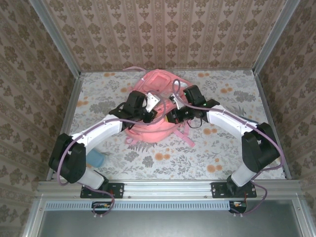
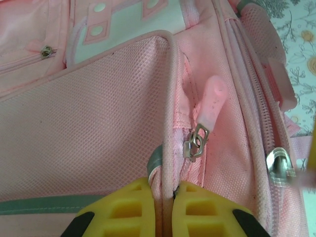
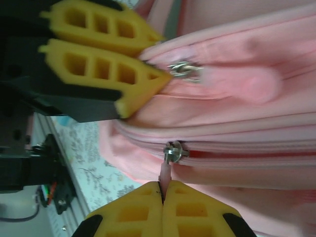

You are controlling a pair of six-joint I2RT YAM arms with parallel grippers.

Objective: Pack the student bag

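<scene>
Pink student bag (image 1: 159, 81) at centre of table (image 1: 222, 143), between both arms. Step in hand: unzipping, I judge. Left gripper (image 2: 165, 190) pressed together on piped edge (image 2: 170, 123) — anchoring fabric. Right gripper (image 3: 162, 190) pinching zip pull (image 3: 165, 172) under slider (image 3: 173, 152). Next — you draw pull along zip line, left hold taut.

Even, soft light fills the overhead view, with only faint shadows under the arms on the table (image 1: 222, 153); the student bag (image 1: 160, 81) looks slightly washed out. In the left wrist view the mesh is sharp, the left gripper (image 2: 165, 192) soft, and a metal slider (image 2: 280, 165) glaring and smeared. The right wrist view is blurrier and dim at its left edge, with the right gripper (image 3: 162, 190) out of focus.
</scene>
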